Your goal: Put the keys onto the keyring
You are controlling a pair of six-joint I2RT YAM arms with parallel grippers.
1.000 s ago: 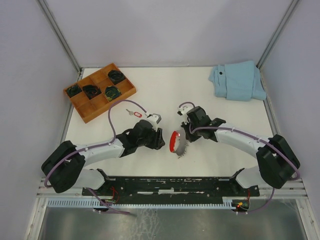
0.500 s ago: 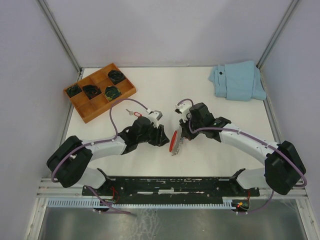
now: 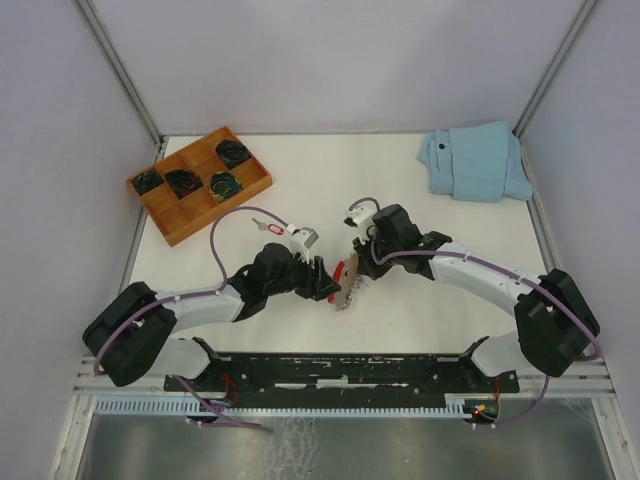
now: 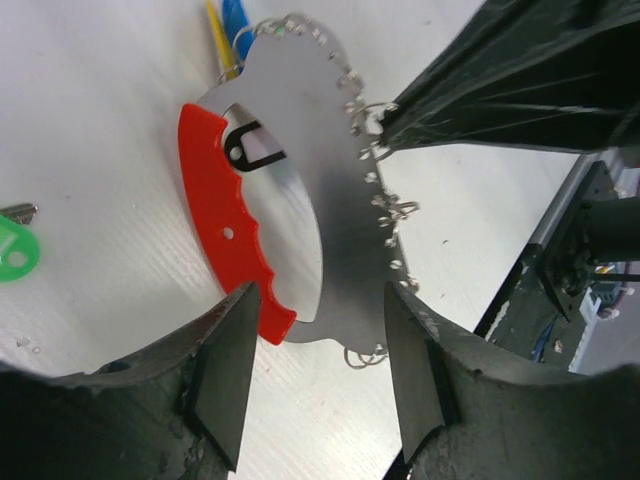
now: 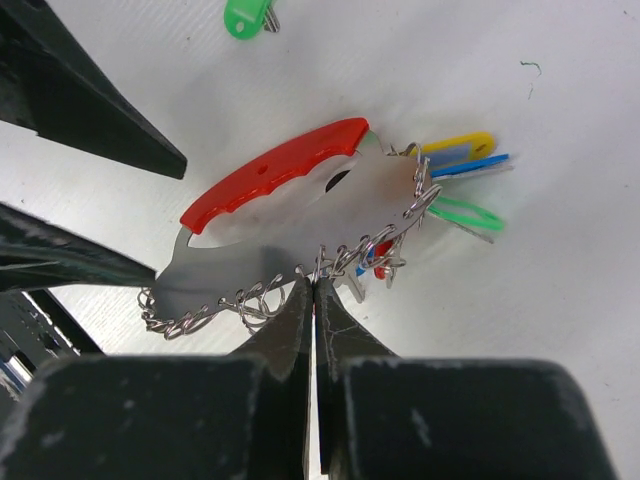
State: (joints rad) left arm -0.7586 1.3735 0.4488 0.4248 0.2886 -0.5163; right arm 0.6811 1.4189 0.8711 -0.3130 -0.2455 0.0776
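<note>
Keyring (image 4: 300,230) pinched by the right gripper (image 5: 312,300), with its other end between the spread fingers of the left gripper (image 4: 320,330).

The right gripper's jaws are clenched on the keyring's edge, where a row of small wire rings runs. The left gripper's jaws stand released and apart. The plate's narrow end sits in the gap, with the tip of the red band (image 4: 220,200) just beside one finger (image 4: 225,370). The keyring is a flat, shiny metal plate shaped like a crescent. A red ridged plastic band runs along its inner curve, and loose rings hang all along the outer edge. A yellow tag (image 5: 458,147), a blue tag (image 5: 470,165) and a green tag (image 5: 465,215) fan out at the far end, and their labels are too small to read. The keyring is midway between the two arms, near the front of the white table (image 3: 450,240). A green-tagged key (image 5: 245,15) lies apart from it on the table.
</note>
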